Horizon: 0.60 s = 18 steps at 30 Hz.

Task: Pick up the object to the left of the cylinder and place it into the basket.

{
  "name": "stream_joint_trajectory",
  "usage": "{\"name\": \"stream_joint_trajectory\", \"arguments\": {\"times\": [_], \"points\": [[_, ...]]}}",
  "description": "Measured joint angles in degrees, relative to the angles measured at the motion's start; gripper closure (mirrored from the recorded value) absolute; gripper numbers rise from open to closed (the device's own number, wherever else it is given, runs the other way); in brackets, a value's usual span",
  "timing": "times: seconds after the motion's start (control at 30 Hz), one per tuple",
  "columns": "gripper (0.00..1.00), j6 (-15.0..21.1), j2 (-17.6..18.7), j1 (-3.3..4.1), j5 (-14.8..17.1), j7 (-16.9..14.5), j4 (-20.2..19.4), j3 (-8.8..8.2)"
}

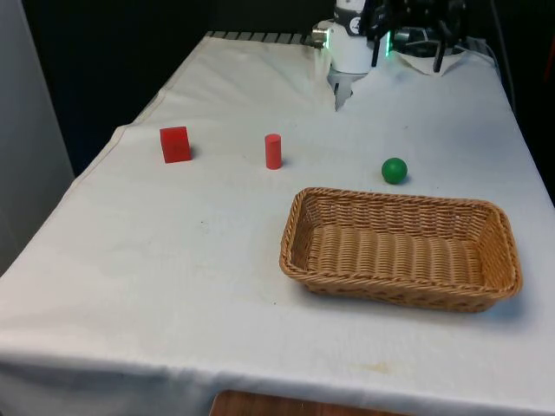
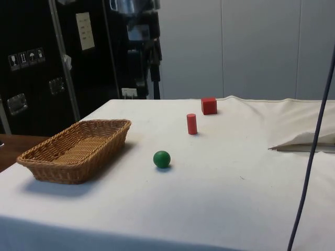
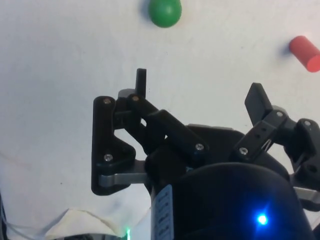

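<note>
A red cube (image 1: 175,144) (image 2: 209,105) rests on the white cloth toward the front view's left. To its right stands an upright red cylinder (image 1: 273,151) (image 2: 192,124) (image 3: 305,52), and further right lies a green ball (image 1: 394,170) (image 2: 162,159) (image 3: 165,11). A wicker basket (image 1: 299,251) (image 2: 49,164), with nothing in it, sits nearer the camera on the front view's right. My gripper (image 1: 407,55) (image 3: 200,89) hangs open over the far end of the table, well behind the cylinder and the ball, holding nothing.
Cables and a white bundle (image 1: 434,48) lie at the far end by the robot's base. In the side view a raised fold of cloth (image 2: 306,141) sits at the right, and a dark cable (image 2: 314,130) crosses in front.
</note>
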Motion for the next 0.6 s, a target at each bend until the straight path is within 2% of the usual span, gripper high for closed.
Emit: {"name": "stream_joint_trajectory", "arguments": {"times": [0.3, 0.6], "points": [[0.0, 5.56, 1.6, -0.06, 0.17, 0.06, -2.92, -0.06], [0.0, 10.89, 3.72, -0.23, 2.06, -0.86, -5.27, -0.23]]}}
